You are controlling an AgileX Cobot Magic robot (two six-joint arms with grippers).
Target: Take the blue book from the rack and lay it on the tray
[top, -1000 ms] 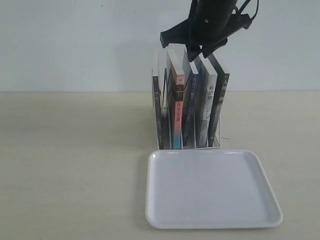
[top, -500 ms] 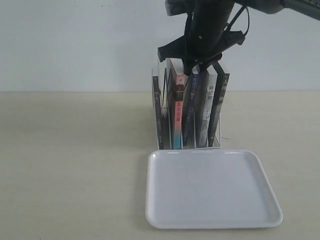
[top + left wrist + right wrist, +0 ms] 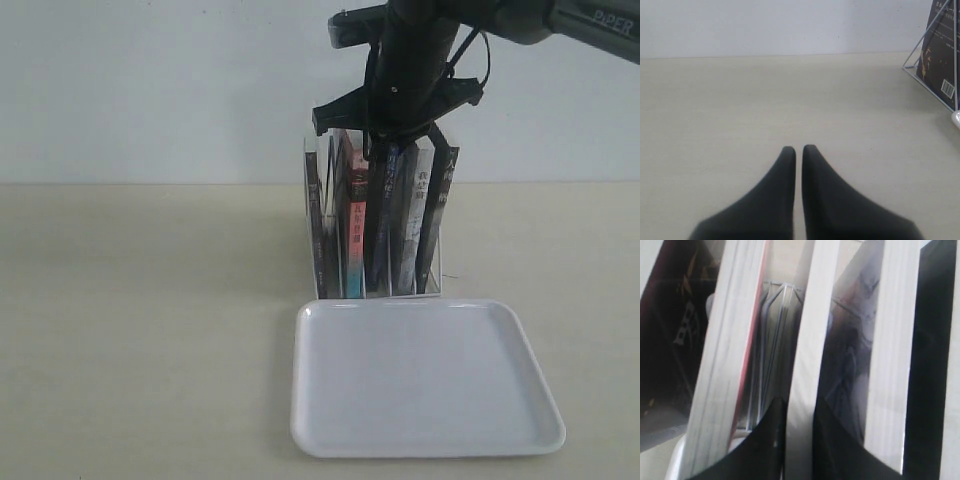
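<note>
The blue book [image 3: 384, 215] stands upright in the white wire rack [image 3: 311, 205] at the back of the table, its dark blue spine facing the tray [image 3: 330, 400]. My right gripper [image 3: 386, 150] has come down from above onto the book's top edge. In the right wrist view its two black fingers [image 3: 767, 440] press on both sides of the blue book's white page block [image 3: 807, 340], so the right gripper [image 3: 799, 407] is shut on it. My left gripper [image 3: 799, 148] hovers low over bare table, shut and empty.
A book with a pink-red spine [image 3: 357, 225] stands to the left of the blue one, and a grey-white book [image 3: 411, 225] and a dark book [image 3: 437, 215] to the right. The rack's wire [image 3: 929, 35] and a dark cover [image 3: 940, 60] show in the left wrist view.
The right gripper has come lower onto the books and its jaws have closed from wide apart onto the blue book's top edge. The books and tray have not moved.
</note>
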